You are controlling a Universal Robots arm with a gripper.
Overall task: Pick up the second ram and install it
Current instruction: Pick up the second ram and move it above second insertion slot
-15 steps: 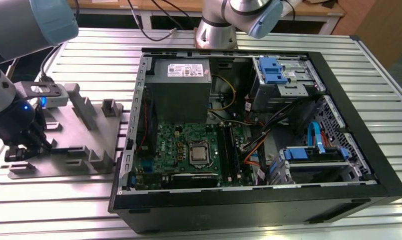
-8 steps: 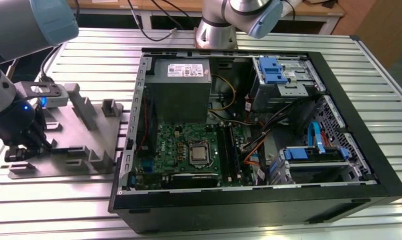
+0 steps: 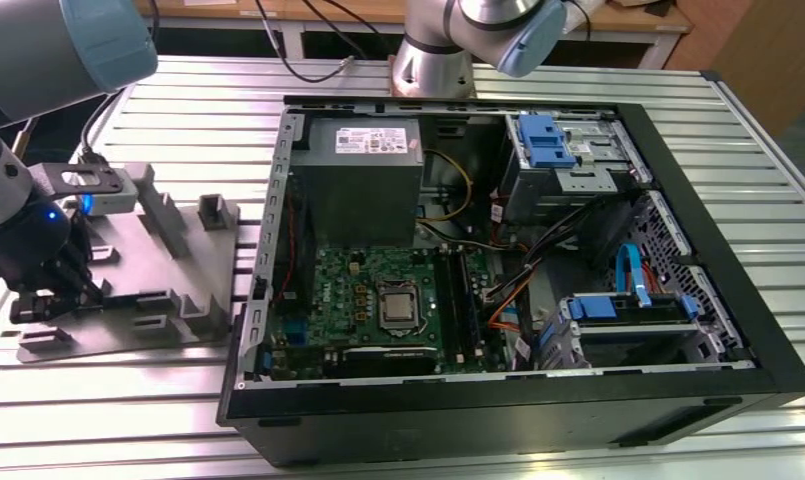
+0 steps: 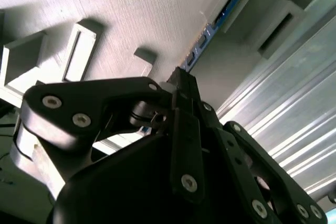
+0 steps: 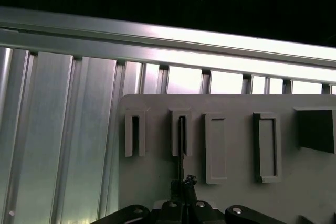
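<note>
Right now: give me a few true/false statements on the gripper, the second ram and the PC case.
1. The gripper is at the grey holder tray, on the exterior view's left. True.
2. The second ram is seated in the motherboard. False: it stands edge-on in a holder block on the tray, with the gripper shut on it.
3. The PC case lies open, motherboard exposed. True.
4. The case rests on a wooden table. False: the table is ribbed metal.
</note>
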